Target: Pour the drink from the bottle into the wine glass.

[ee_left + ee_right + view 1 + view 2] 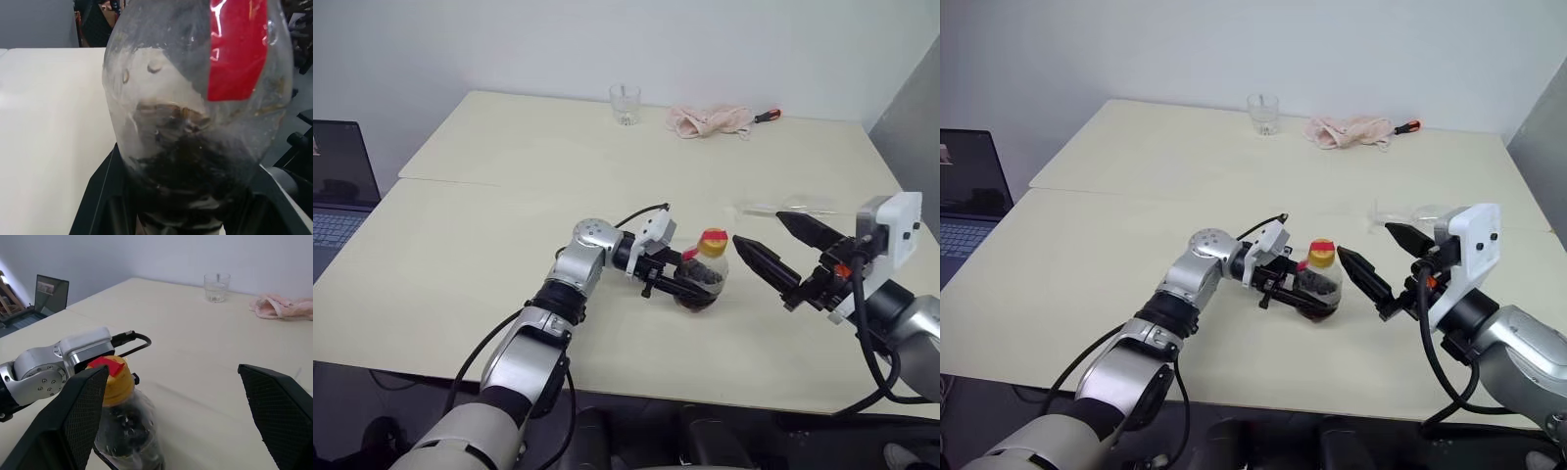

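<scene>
Bottle (pixel 703 279) clamped between left gripper (pixel 690 285) jaws, cap (pixel 713 240) still on; right gripper (pixel 781 245) jaws spread wide, best centred round cap before closing.

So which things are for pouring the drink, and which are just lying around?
For the job: small clear plastic bottle with yellow-and-red cap; dark brown drink inside it; clear stemmed wine glass, seemingly lying on its side.
Just lying about: short clear tumbler; crumpled pink cloth; red-handled screwdriver; open laptop.
</scene>
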